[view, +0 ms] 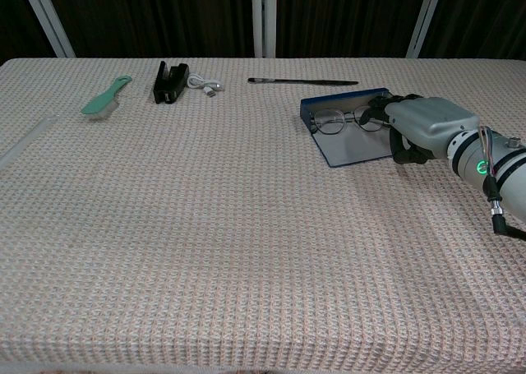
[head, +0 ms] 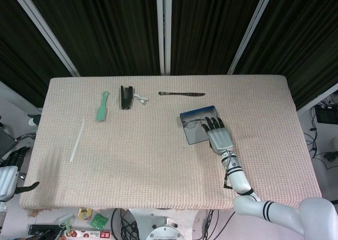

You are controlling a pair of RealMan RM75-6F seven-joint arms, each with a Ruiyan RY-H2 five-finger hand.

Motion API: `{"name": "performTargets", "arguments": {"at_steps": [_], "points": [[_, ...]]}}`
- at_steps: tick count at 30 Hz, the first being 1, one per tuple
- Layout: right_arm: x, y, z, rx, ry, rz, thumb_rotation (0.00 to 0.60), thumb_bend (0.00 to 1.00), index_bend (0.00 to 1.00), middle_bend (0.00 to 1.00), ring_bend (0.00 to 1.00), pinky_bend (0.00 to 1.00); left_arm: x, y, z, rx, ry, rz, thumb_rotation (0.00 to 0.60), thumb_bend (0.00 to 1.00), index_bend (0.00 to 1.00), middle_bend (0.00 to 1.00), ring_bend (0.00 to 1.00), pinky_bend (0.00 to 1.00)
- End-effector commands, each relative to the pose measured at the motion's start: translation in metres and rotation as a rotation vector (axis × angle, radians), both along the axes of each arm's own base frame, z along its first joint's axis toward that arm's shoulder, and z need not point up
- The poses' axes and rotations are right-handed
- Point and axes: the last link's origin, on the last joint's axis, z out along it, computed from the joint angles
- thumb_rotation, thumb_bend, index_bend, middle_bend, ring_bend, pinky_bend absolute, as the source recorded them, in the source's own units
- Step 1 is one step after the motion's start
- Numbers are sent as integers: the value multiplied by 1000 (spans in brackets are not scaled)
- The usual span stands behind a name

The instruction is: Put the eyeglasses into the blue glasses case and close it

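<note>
- Right hand [view: 415, 127] lies at the right end of the blue glasses case [view: 355, 136], its fingers [head: 212, 123] stretched out and lying over the right lens and hinge of the eyeglasses [view: 341, 120]; whether it is actually pinching the frame I cannot tell.
- Left hand [head: 7, 176] hangs off the left edge of the tabletop [head: 158, 161], well apart from the case, holding nothing, fingers loosely apart.
- Eyeglasses rest inside the open case, toward its raised back wall, lenses side by side.
- Handling, as I judge it: thin wire frame, light and easily bent, lenses prone to smudging; best taken at the bridge or hinge, never pressed flat.
- Case looks stiff and low, likely to slide on the woven cloth when its flap is pushed, so steadying it would help.
- Room: a black pen [view: 302, 81] lies just behind the case; the USB cable [view: 204, 84], black stapler [view: 170, 81] and green brush [view: 107, 94] sit well to its left. Bare cloth lies in front of the case and to its right.
</note>
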Motion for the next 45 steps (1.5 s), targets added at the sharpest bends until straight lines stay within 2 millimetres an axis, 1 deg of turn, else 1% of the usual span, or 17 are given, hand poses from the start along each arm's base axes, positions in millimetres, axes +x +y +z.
{"name": "performTargets", "arguments": {"at_steps": [1,10,15,18,30,34,41,45], "points": [[4,-2,-1,-5,4,6,600,1000,183,0,0,0,-1,0,0,-1,-1,0,600,0,83,68,81,234],[14,-10,-10,-19,27,21,600,1000,195,0,0,0,-3,0,2,5,-2,7,600,0,83,66,81,234],[15,-12,-12,-33,42,22,600,1000,248,0,0,0,-5,-1,3,6,-2,12,600,0,84,66,81,234],[15,-13,-14,-42,52,29,600,1000,260,0,0,0,-5,-2,3,7,-3,12,600,0,84,66,81,234],[18,-19,-19,-53,74,34,600,1000,271,0,0,0,-8,-2,4,7,-3,21,600,0,84,65,81,234],[18,-21,-21,-52,80,31,600,1000,247,0,0,0,-9,-2,3,4,-3,26,600,0,84,65,81,234],[19,-24,-23,-54,79,31,600,1000,151,0,0,0,-10,-2,4,5,-3,26,600,0,84,64,81,235],[21,-27,-23,-52,82,32,600,1000,139,0,0,0,-9,-2,5,3,-2,25,600,0,84,64,81,235]]}}
